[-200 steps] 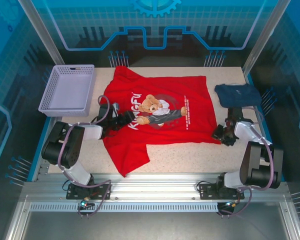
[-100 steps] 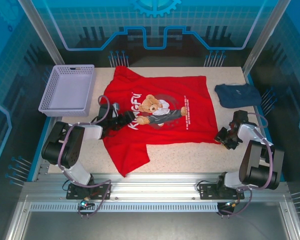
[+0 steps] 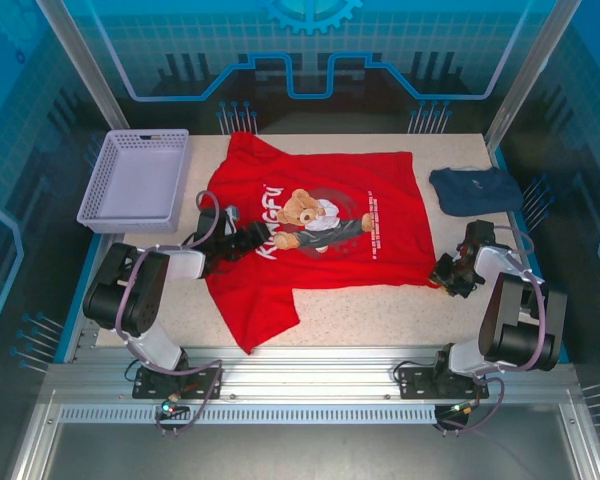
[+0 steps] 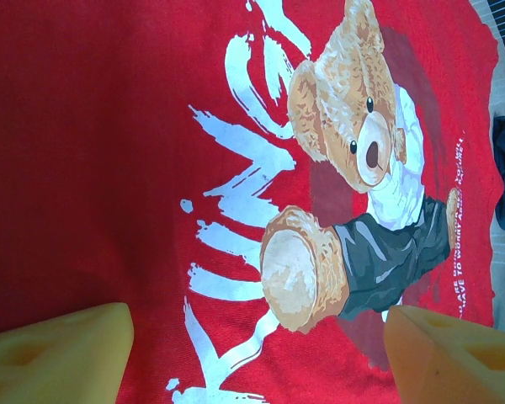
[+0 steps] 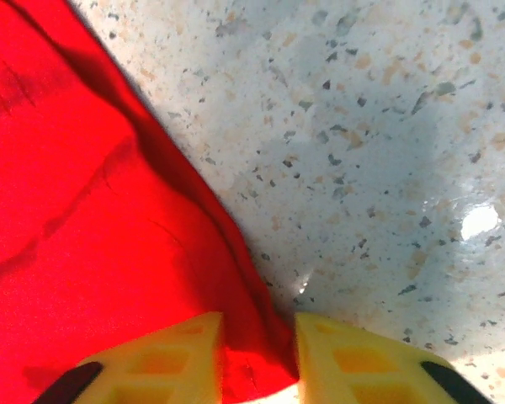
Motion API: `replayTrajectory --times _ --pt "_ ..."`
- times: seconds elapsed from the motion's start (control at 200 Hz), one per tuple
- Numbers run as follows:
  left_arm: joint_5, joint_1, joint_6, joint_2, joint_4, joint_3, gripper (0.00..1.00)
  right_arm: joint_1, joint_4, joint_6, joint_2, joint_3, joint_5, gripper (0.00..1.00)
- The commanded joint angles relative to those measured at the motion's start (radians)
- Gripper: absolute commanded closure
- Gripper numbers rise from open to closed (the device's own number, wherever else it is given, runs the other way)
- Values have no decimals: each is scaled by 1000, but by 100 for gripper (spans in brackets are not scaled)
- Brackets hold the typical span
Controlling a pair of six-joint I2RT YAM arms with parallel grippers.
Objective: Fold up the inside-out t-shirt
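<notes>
Mostly flat, the inside-out t-shirt (image 3: pixel 320 220) lies print-up across the middle of the tabletop (image 3: pixel 380 312), its near-left flap reaching the near edge. The left tool (image 4: pixel 257 337) hangs spread above the print, its fingers cut off at the wrist view's edge. The right tool (image 5: pixel 259 353) pinches the near-right hem corner, with bare tabletop alongside.
</notes>
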Motion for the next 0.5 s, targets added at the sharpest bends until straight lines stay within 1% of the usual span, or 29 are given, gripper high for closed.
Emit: replayTrajectory --times 0.0,0.175,0.26,0.335,0.415,0.495 --pt "23 -4 5 26 -73 -15 20 -12 9 -2 11 12 2 79" --pt "20 -4 7 -16 -75 -23 20 -12 16 -14 -4 13 15 93" --pt "12 -5 13 -83 -76 -37 20 -8 22 -20 -18 12 16 98" --pt "-12 -9 19 -170 -95 -59 20 2 24 -25 -28 11 21 99" --pt "-61 -29 30 -285 -168 -91 20 16 22 -33 -46 11 36 100" --pt "-141 -76 63 -416 -333 -111 20 34 22 -37 -70 6 55 100"
